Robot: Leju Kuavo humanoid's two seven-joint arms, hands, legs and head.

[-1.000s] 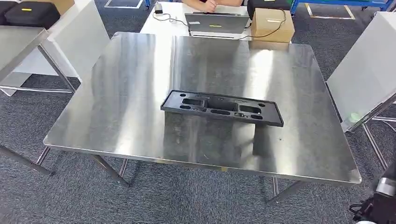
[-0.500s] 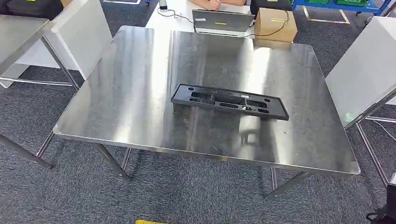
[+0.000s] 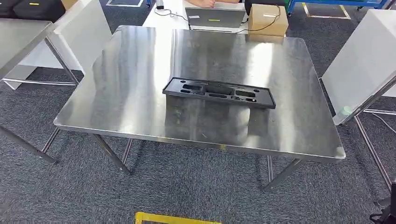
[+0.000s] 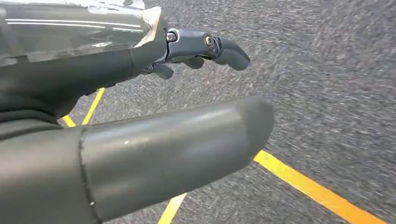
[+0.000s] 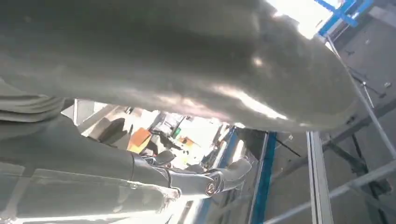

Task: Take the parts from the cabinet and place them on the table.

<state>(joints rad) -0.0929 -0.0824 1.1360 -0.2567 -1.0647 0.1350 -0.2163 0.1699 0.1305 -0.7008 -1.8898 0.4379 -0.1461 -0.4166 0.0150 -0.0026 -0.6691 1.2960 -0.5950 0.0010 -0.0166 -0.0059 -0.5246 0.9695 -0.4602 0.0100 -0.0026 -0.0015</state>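
One black plastic part (image 3: 218,92) lay flat mid-table (image 3: 140,70), left hand (image 4: 140,140) and right hand (image 5: 187,70) empty, fingers apart.

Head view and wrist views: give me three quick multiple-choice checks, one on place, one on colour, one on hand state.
1. Where does the black part lie?
A. on the carpet
B. near the middle of the steel table
C. on the cardboard box

2. What colour is the floor line under the left hand?
A. yellow
B. red
C. white

3. What does the left hand hold?
A. the black part
B. a cable
C. nothing

Answers: 1 B, it rests flat mid-table; 2 A, yellow tape crosses the grey carpet; 3 C, its fingers are spread over bare floor.
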